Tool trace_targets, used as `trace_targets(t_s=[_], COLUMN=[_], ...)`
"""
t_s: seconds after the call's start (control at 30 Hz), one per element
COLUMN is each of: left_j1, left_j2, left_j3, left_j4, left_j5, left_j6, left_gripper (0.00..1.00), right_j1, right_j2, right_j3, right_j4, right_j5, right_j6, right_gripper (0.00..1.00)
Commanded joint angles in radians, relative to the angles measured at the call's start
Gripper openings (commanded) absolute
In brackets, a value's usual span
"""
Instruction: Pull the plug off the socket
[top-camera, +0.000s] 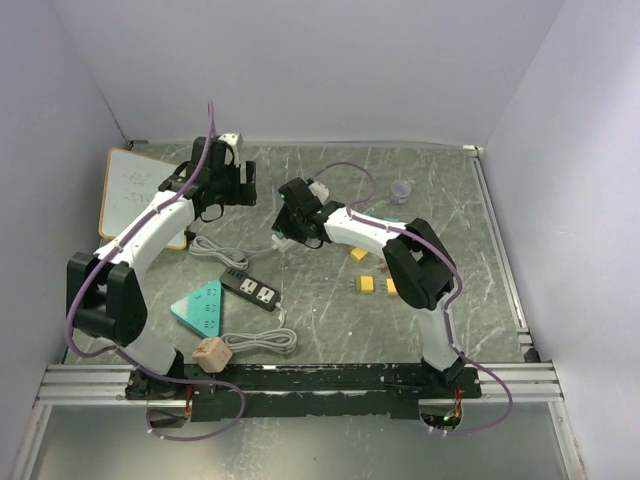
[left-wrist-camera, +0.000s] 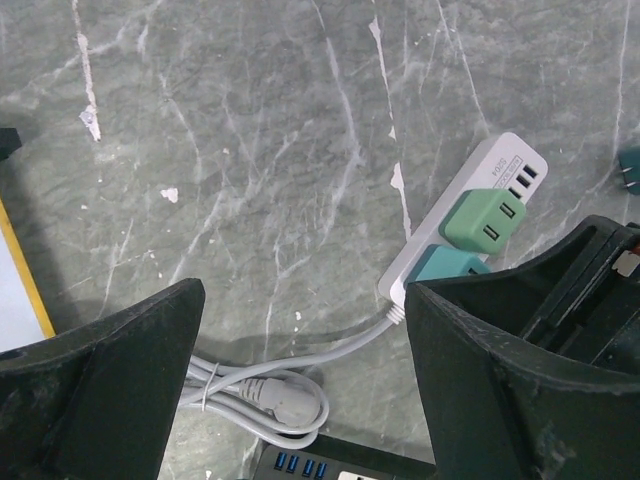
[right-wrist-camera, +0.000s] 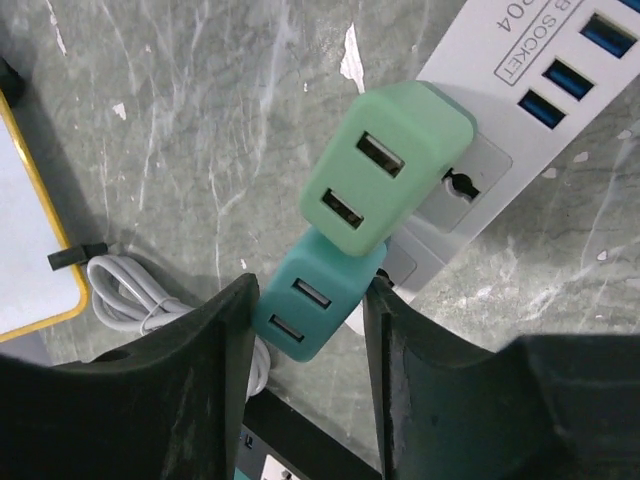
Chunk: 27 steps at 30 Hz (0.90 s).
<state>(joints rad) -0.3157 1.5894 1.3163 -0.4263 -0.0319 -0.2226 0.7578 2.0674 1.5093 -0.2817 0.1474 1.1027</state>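
Green marbled tabletop, pale walls around it. The white power strip lies there with two plugs seated side by side: a green plug and, next to it, the teal plug. My right claw is clenched on the teal plug, one finger against each side. My left claw hangs spread wide to the left of the strip, holding nothing. The grasp looks made; next I must pull straight out along the pins, and the strip may lift unless held down.
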Motion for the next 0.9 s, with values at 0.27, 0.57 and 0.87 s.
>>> trace_targets(t_s=[0.27, 0.57, 0.87], left_j1=[0.006, 0.009, 0.015], left_j2=[0.055, 0.158, 0.29], left_j3=[-0.003, -0.013, 0.058], left_j4=[0.02, 0.07, 0.134], left_j5=[0.189, 0.464, 0.494], left_j6=[0.014, -0.001, -0.193], left_gripper=[0.91, 0.87, 0.9], right_j1=[-0.058, -0.141, -0.166], right_j2=[-0.097, -0.171, -0.158], right_j3=[-0.214, -0.501, -0.588], right_j4=[0.157, 0.549, 0.687], right_j5=[-0.124, -0.429, -0.563], right_j6=[-0.099, -0.185, -0.237], right_gripper=[0.06, 0.0, 0.0])
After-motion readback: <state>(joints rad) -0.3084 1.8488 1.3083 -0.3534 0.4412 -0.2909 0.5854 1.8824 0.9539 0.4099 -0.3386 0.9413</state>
